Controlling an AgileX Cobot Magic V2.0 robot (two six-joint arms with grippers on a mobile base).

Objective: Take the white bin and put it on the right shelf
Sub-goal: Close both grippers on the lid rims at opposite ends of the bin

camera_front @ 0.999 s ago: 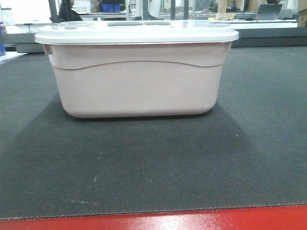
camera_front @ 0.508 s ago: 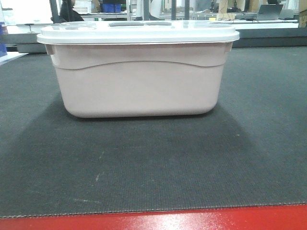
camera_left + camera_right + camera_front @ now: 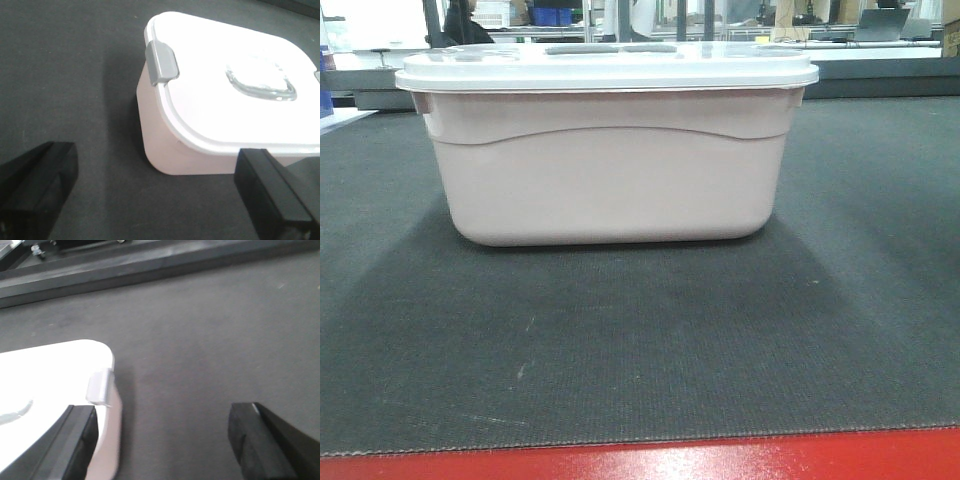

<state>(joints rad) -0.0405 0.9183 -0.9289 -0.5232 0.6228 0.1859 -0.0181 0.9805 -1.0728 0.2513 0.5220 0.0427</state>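
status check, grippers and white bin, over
Left gripper open, right gripper open, both empty. White bin lidded, sitting on dark mat, ungrasped. Nothing blocking it; shelf not in view.

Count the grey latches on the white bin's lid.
2. One grey latch at one end of the white bin, left wrist view; the other latch at the opposite end, right wrist view. More may be hidden.

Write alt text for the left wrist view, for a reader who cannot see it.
A white bin with a closed lid, a grey latch and a clear handle sits on a dark mat. In the foreground, the two black fingers of the left gripper stand wide apart.
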